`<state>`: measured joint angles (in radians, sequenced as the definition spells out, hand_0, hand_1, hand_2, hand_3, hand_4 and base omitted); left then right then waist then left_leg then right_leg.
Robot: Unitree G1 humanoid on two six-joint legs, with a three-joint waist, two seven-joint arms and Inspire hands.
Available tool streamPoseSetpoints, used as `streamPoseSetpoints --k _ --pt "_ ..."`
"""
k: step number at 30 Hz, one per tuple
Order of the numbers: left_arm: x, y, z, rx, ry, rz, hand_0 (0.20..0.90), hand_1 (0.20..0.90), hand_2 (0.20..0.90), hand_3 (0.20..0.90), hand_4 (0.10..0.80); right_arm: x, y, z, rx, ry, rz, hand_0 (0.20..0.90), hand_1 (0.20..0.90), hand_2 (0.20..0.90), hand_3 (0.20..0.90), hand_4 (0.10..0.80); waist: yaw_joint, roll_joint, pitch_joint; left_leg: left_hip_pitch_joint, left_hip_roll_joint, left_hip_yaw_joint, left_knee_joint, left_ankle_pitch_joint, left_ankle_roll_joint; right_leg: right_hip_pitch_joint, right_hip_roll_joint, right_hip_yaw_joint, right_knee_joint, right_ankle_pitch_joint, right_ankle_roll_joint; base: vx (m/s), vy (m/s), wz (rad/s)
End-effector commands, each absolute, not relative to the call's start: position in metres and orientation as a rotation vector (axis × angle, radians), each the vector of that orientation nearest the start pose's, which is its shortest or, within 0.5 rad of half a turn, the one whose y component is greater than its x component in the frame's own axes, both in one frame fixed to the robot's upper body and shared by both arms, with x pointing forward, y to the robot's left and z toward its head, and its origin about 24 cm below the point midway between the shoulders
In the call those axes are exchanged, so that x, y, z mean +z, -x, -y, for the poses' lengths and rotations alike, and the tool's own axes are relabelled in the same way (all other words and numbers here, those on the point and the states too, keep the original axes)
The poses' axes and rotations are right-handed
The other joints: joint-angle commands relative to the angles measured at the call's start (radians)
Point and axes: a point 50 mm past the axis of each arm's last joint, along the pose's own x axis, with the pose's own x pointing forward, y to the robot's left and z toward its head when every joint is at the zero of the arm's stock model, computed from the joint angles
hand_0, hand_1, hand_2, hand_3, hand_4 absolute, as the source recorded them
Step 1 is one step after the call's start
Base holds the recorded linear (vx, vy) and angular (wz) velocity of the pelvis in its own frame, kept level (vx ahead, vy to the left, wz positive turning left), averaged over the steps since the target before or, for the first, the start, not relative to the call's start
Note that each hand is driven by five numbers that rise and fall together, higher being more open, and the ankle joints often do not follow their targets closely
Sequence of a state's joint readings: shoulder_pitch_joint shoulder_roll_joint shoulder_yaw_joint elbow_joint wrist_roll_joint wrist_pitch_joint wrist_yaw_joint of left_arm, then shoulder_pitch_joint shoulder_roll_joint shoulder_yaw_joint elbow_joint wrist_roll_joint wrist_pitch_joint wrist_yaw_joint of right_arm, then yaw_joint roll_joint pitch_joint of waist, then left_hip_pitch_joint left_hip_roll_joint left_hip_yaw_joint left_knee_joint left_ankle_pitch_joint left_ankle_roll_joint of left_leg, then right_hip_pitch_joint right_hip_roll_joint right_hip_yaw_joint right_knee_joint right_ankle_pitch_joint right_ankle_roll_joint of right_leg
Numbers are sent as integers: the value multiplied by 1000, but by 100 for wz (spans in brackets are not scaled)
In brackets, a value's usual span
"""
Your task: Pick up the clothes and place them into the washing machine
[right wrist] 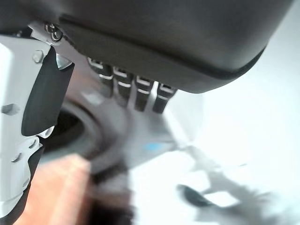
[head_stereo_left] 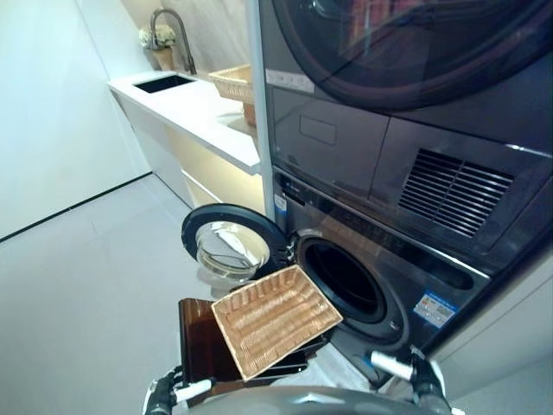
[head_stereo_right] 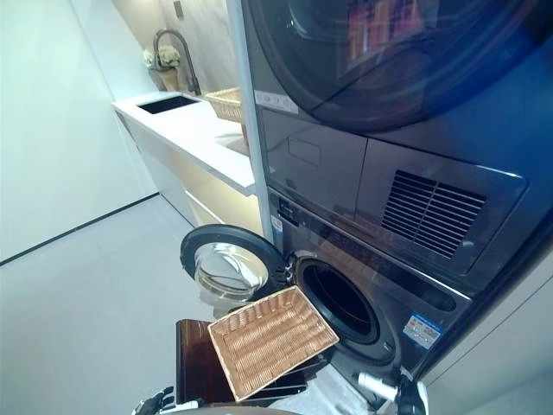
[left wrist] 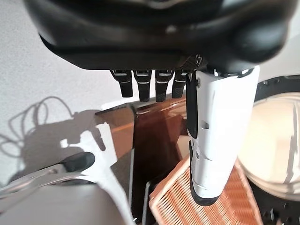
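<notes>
We stand before the washing machine [head_stereo_left: 371,285] with its round door [head_stereo_left: 226,244] swung wide to our left and the dark drum mouth [head_stereo_left: 344,278] clear. No clothes show anywhere: the wicker basket [head_stereo_left: 275,320] tilted on the brown stand [head_stereo_left: 200,339] just in front of the drum looks bare inside, so we cannot tell where the clothes are, and they may already sit inside the drum, whose depth is too dark to read. Our left hand [head_stereo_left: 177,391] hangs low beside the stand and our right hand [head_stereo_left: 413,370] low by the machine's front, both with fingers straight and slack, holding nothing, as each wrist view confirms. To do this step well, we judge we should first look into the basket and drum before reaching, then bring whichever hand is nearer in from above the basket rim. The room is tight: the basket's raised corner sits close to the drum's lower lip, the open door blocks the left side, and the stand's hard edges lie by our left fingers [left wrist: 140,86]. Open floor lies to our left and behind.
</notes>
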<state>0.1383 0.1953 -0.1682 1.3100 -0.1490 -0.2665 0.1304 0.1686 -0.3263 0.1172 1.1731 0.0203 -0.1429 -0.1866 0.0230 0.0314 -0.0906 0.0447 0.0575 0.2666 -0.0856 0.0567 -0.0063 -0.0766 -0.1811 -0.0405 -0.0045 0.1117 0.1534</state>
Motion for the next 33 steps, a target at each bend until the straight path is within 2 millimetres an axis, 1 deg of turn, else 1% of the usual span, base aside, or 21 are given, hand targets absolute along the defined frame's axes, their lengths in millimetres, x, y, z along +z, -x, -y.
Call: streamPoseSetpoints --k 1,2,3,4,5,6,7,8,9,11,12,13,14,15,18,22,25,31,33 --pt "-165 -49 -234 165 -261 -1160 900 900 900 900 800 -159 -28 269 -85 641 -1292 900 900 900 900 800 13 -23 -18 -69 14 -20 61 -1 -59 16 1 -5 12 -59 -17 -3 -51 10" --pt "-165 -49 -234 165 -261 -1160 900 900 900 900 800 -159 -28 269 -85 641 -1292 900 900 900 900 800 13 -23 -17 -68 14 -20 61 -1 -59 18 1 -5 12 -59 -17 -21 -43 5" --pt "-166 -47 -229 126 -266 -1174 900 900 900 900 800 -160 -17 269 -68 652 -1346 900 900 900 900 800 12 -24 -17 -65 15 -22 64 -1 -58 21 2 -6 16 -59 -18 0 0 0" --pt "-168 -47 -222 67 -269 -1183 900 900 900 900 800 -161 4 271 -52 640 -1443 900 900 900 900 800 10 -23 -21 -59 15 -26 65 -5 -58 29 3 -7 16 -61 -18 0 0 0" --pt "-169 -47 -216 13 -271 -1184 900 900 900 900 800 -161 19 270 -28 631 -1507 900 900 900 900 800 9 -21 -26 -53 15 -31 63 -7 -58 35 2 -9 14 -63 -18 43 -3 9" --pt "-172 -44 -202 -106 -275 -1192 900 900 900 900 800 -160 40 269 22 658 -1607 900 900 900 900 800 9 -18 -42 -41 14 -34 60 -15 -55 48 -2 -13 9 -65 -17 40 0 13" --pt "-172 -44 -202 -106 -275 -1192 900 900 900 900 800 -160 40 269 22 658 -1607 900 900 900 900 800 9 -18 -42 -40 14 -35 60 -15 -55 49 -2 -14 8 -65 -17 34 -5 20" --pt "-172 -45 -198 -146 -296 -1184 900 900 900 900 800 -159 43 271 -2 651 -1620 900 900 900 900 800 9 -17 -47 -38 16 -36 61 -17 -53 51 -4 -14 11 -66 -16 5 -11 13" --pt "-171 -48 -196 -159 -307 -1165 900 900 900 900 800 -159 44 271 -34 617 -1623 900 900 900 900 800 9 -18 -51 -35 16 -39 63 -19 -53 56 -4 -16 12 -68 -17 15 -14 12" --pt "-170 -54 -194 -165 -304 -1134 900 900 900 900 800 -160 41 268 -44 582 -1614 900 900 900 900 800 9 -21 -57 -30 17 -44 64 -21 -53 67 -6 -22 13 -75 -17 14 -19 6" --pt "-168 -61 -195 -153 -339 -1095 900 900 900 900 800 -162 38 264 -47 580 -1593 900 900 900 900 800 11 -28 -57 -26 17 -50 67 -23 -54 74 -6 -24 16 -79 -18 -1 -18 5" --pt "-168 -61 -195 -153 -339 -1095 900 900 900 900 800 -162 38 264 -47 579 -1593 900 900 900 900 800 11 -28 -57 -26 17 -50 67 -23 -54 75 -6 -25 16 -79 -18 -33 -24 16" --pt "-169 -57 -193 -159 -331 -1112 900 900 900 900 800 -163 29 264 -60 585 -1556 900 900 900 900 800 12 -32 -55 -26 19 -53 69 -22 -53 78 -5 -26 19 -82 -19 -23 -11 23" --pt "-169 -57 -193 -159 -331 -1112 900 900 900 900 800 -163 29 264 -60 585 -1556 900 900 900 900 800 12 -32 -55 -26 19 -53 69 -22 -53 78 -5 -26 19 -82 -19 -41 -18 22" --pt "-170 -57 -194 -175 -354 -1127 900 900 900 900 800 -163 12 266 -53 607 -1506 900 900 900 900 800 10 -32 -55 -29 22 -55 73 -23 -54 75 -2 -23 22 -84 -20 -37 -17 -3" --pt "-170 -57 -197 -141 -325 -1145 900 900 900 900 800 -162 -4 270 -65 636 -1457 900 900 900 900 800 10 -32 -55 -32 27 -56 81 -25 -53 73 3 -21 26 -88 -22 -26 -17 12" --pt "-170 -57 -196 -155 -333 -1142 900 900 900 900 800 -162 -6 269 -63 625 -1446 900 900 900 900 800 9 -31 -57 -29 29 -55 79 -26 -53 75 5 -17 26 -91 -23 -10 -13 20" --pt "-170 -55 -197 -154 -326 -1154 900 900 900 900 800 -160 -8 274 -66 628 -1443 900 900 900 900 800 6 -30 -57 -29 31 -54 78 -24 -55 75 8 -15 26 -94 -26 -4 -6 -11" --pt "-171 -53 -197 -151 -321 -1164 900 900 900 900 800 -163 -10 266 -44 627 -1437 900 900 900 900 800 5 -29 -55 -31 33 -53 78 -24 -55 72 10 -15 28 -95 -26 1 -4 -10"
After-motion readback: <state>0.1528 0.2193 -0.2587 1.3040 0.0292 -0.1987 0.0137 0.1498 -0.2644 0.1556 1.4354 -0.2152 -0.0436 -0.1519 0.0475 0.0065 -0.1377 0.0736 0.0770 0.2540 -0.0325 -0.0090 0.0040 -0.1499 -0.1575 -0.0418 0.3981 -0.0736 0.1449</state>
